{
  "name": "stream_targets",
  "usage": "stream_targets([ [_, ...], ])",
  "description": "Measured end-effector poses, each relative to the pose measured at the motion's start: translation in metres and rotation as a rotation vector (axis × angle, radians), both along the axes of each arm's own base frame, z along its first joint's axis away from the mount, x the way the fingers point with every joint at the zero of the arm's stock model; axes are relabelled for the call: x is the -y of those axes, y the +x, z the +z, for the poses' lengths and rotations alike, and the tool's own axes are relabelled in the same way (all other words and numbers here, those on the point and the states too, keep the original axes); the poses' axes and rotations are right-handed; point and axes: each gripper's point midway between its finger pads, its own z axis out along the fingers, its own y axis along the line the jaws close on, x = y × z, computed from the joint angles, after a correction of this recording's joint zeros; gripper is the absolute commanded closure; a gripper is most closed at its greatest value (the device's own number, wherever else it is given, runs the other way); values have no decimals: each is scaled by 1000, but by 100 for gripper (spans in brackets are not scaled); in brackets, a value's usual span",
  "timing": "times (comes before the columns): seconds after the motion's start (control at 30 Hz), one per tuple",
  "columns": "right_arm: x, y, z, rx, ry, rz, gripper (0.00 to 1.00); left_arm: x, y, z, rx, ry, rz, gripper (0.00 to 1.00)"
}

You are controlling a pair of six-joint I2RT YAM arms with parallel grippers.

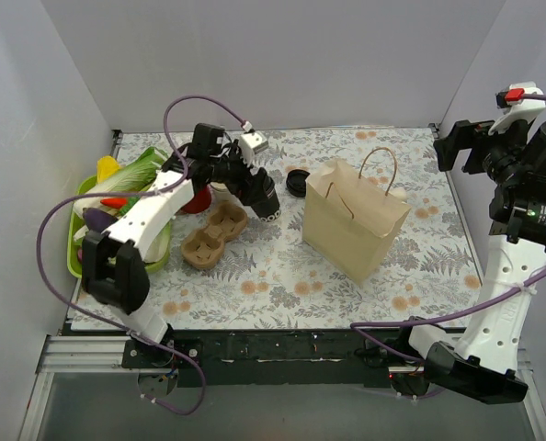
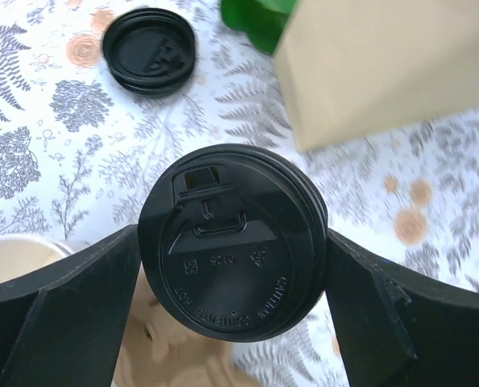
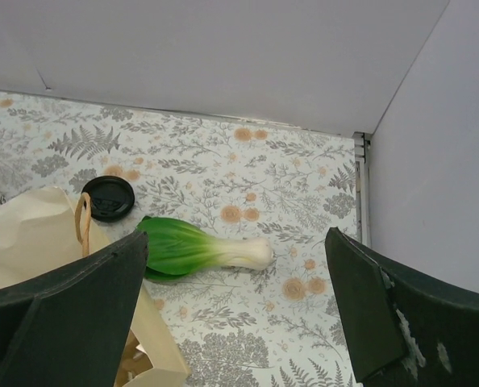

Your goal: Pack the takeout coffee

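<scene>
The takeout coffee [image 2: 233,242], a cup under a round black lid, sits between the fingers of my left gripper [image 2: 233,246], which is shut on it. In the top view the left gripper [image 1: 262,195] holds the coffee [image 1: 269,206] just above the table, right of the brown pulp cup carrier [image 1: 213,234] and left of the brown paper bag [image 1: 356,220]. The bag stands open with its handles up. My right gripper [image 3: 235,242] is open and empty, raised high at the far right [image 1: 446,147].
A loose black lid [image 1: 297,181] lies behind the bag's left corner. A lidless cream cup [image 2: 14,262] and a red cup [image 1: 197,197] stand near the carrier. A green tray [image 1: 78,266] of vegetables is at the left. A bok choy [image 3: 199,248] lies behind the bag.
</scene>
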Motion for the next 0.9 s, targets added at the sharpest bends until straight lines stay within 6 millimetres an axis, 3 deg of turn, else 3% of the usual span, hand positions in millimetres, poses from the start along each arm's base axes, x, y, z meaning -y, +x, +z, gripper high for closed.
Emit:
stream_targets([
  [0.1, 1, 2, -10, -21, 6, 1, 2, -9, -43, 20, 102, 26, -70, 15],
  [0.2, 0, 4, -16, -34, 18, 4, 2, -8, -87, 23, 173, 53, -165, 15],
  [0.3, -3, 5, -15, -28, 26, 21, 2, -3, -125, 5, 214, 102, -259, 15],
  [0.43, -8, 6, -19, -29, 36, 55, 2, -7, -171, -40, 210, 188, -361, 14],
  [0.5, -10, 5, -22, -34, 39, 68, 2, -12, -184, -58, 211, 225, -385, 13],
  [0.63, -13, 2, -25, -36, 36, 79, 2, -13, -192, -73, 240, 267, -403, 7],
  [0.77, -20, -7, -23, -20, 38, 108, 2, -8, -189, -69, 281, 262, -400, 2],
  [0.9, -48, -20, -22, -6, 59, 253, 2, -6, -188, -60, 309, 238, -388, 2],
])
